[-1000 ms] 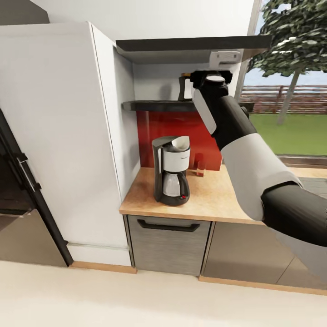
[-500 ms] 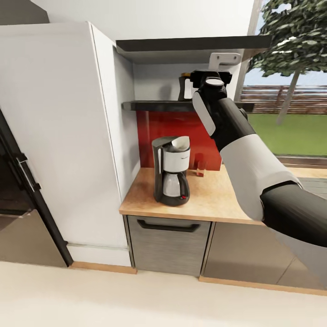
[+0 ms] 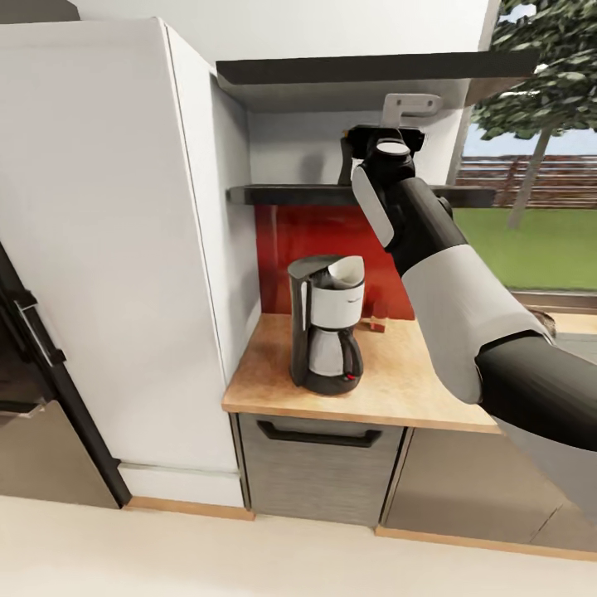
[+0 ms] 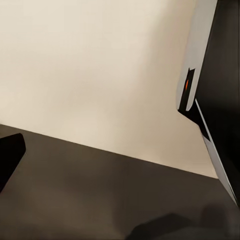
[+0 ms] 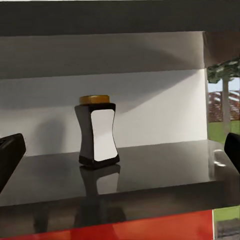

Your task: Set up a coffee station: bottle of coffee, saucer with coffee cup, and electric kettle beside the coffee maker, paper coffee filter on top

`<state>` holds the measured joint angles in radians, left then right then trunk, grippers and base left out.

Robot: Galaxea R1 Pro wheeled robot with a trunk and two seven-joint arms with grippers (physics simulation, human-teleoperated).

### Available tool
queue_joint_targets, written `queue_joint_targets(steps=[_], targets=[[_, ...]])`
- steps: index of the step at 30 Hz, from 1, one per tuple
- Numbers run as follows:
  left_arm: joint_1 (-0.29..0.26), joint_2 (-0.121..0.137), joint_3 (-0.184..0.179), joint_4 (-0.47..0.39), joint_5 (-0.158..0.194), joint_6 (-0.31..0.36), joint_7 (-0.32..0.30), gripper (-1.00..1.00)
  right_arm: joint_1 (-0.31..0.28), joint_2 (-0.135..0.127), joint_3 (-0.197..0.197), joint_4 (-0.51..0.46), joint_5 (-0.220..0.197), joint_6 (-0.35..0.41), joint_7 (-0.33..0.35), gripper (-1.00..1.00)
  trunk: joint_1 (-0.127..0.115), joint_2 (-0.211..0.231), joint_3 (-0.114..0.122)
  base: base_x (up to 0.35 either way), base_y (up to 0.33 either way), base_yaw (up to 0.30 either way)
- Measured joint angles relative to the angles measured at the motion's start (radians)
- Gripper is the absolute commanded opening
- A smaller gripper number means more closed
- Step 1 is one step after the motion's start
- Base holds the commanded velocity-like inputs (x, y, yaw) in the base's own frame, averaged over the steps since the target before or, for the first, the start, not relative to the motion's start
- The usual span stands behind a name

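Observation:
The bottle of coffee (image 5: 97, 131), dark with an amber lid and white label, stands upright on the dark kitchen shelf (image 5: 165, 170). My right gripper (image 5: 121, 152) is open, level with the bottle and a short way in front of it, one fingertip at each side edge of the right wrist view. From the head, my right wrist (image 3: 386, 148) is raised to the shelf (image 3: 290, 195) and hides most of the bottle. The coffee maker (image 3: 327, 327) stands on the kitchen countertop (image 3: 398, 385) with the paper coffee filter (image 3: 345, 271) on top. One dark left finger (image 4: 7, 160) shows over the floor.
A tall white cabinet (image 3: 108, 249) borders the counter's left end, with a black appliance (image 3: 25, 348) beyond it. A small red-tan item (image 3: 379, 323) stands by the red backsplash (image 3: 290, 249). A second shelf (image 3: 365, 68) hangs close above my wrist. Grey drawer fronts (image 3: 319, 456) lie below.
The head camera has moved closer, so the counter and coffee maker look larger and shifted. My right wrist stays at the shelf and now covers more of the bottle.

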<state>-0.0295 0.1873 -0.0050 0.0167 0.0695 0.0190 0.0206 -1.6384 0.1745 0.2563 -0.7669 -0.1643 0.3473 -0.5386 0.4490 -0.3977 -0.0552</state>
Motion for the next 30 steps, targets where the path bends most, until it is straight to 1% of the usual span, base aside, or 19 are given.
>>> queue_joint_targets(steps=[7, 18, 26, 30], targets=[[0.0, -0.003, -0.002, 0.0, -0.001, 0.0, 0.0, 1.0, 0.0, 0.0, -0.001, 0.005, 0.0, 0.0, -0.001, 1.0, 0.0, 0.0, 0.0, 0.054, 0.025, 0.0], [0.0, -0.002, -0.001, 0.001, -0.001, 0.001, 0.0, 1.0, 0.0, 0.0, -0.001, 0.009, 0.001, 0.0, -0.001, 1.0, 0.0, 0.0, 0.0, 0.283, 0.0, 0.0], [0.0, -0.002, 0.0, 0.001, -0.001, 0.001, 0.0, 1.0, 0.0, 0.0, -0.001, 0.01, 0.003, 0.0, -0.001, 1.0, 0.0, 0.0, 0.0, 0.073, 0.0, 0.0], [0.0, -0.003, 0.0, 0.001, -0.001, 0.001, 0.0, 1.0, 0.0, 0.0, -0.001, 0.011, 0.003, 0.0, 0.0, 1.0, 0.0, 0.0, 0.0, 0.23, 0.048, 0.0]])
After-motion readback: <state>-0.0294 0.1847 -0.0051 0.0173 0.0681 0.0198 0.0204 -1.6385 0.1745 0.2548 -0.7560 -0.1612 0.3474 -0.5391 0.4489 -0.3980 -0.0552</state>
